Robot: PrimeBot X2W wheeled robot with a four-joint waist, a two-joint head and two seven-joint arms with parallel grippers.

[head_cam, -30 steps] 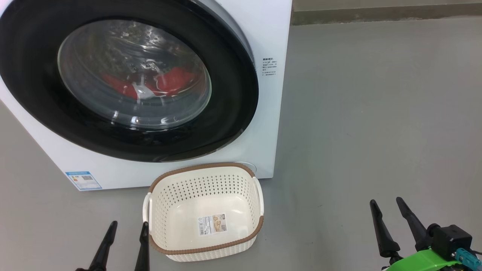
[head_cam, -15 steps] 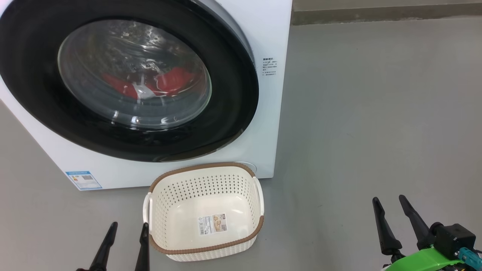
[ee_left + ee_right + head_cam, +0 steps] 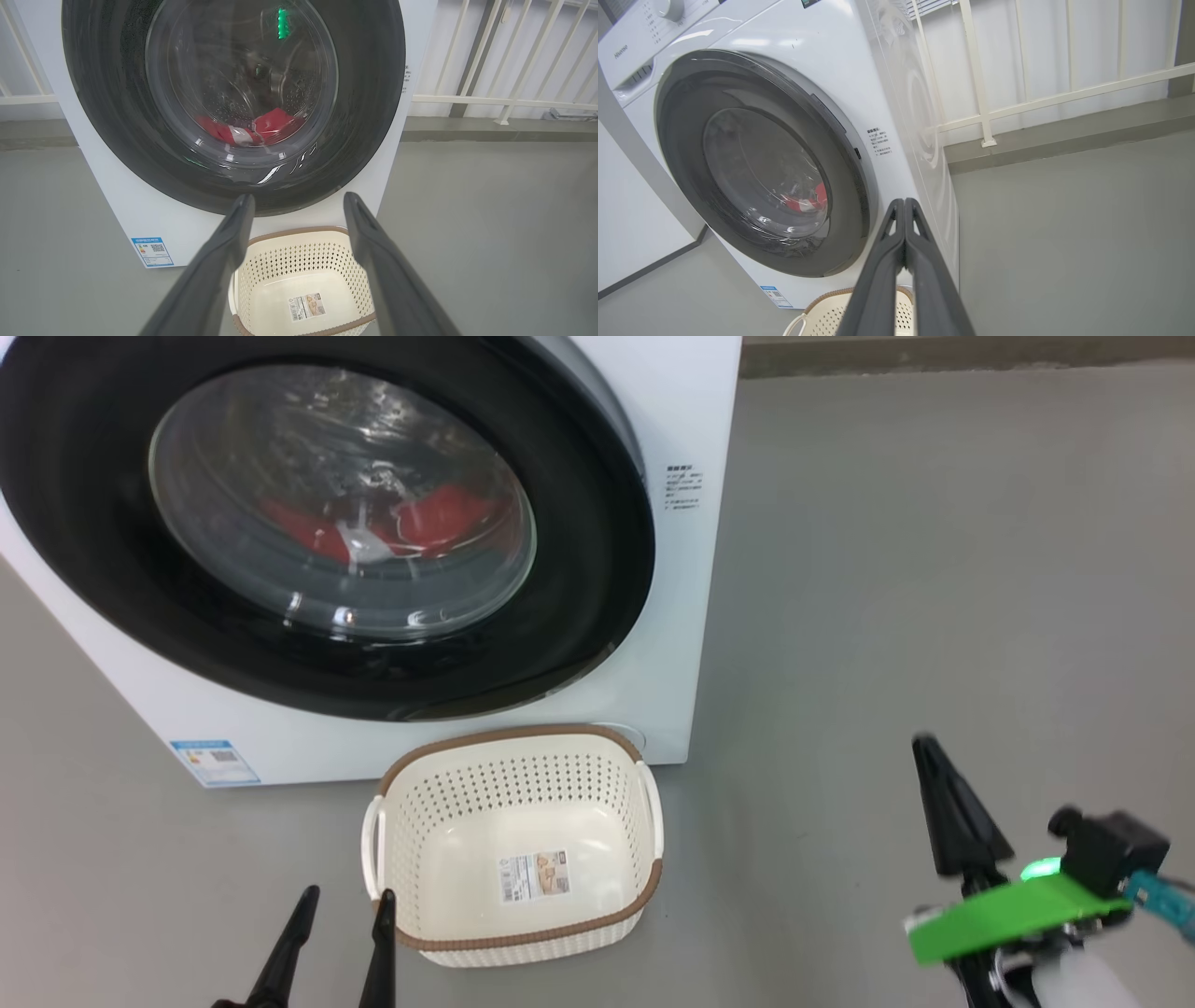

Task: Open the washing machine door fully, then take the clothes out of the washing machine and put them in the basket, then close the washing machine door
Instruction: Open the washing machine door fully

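1. Currently, head view: the washing machine door (image 3: pixel 597 560) is sitting shut against the washing machine (image 3: pixel 695 401). The clothes (image 3: pixel 448 518) are lying red at the drum bottom, behind the glass. The basket (image 3: pixel 509 735) is standing on the floor (image 3: pixel 934 569) just in front of the machine, empty but for its label. The left gripper (image 3: pixel 346 896) is hovering just beside the basket's near-left corner, jaws spread, holding nothing. The right gripper (image 3: pixel 934 765) is hanging well to the right of the basket, blurred, with its fingers pressed together on nothing.
2. Left wrist view: the parted fingers are framing the basket, with the door rim above them — no contact with either.
3. Right wrist view: the closed fingers are pointing toward the door's right edge, where a small dark notch is showing.
4. Risks, as I am judging them: pressed-together tips may be sliding off the glossy rim instead of hooking it, leaving the door latched. The left fingers are sitting so near the basket rim that any careless move of that arm may be nudging the basket out from under the opening.
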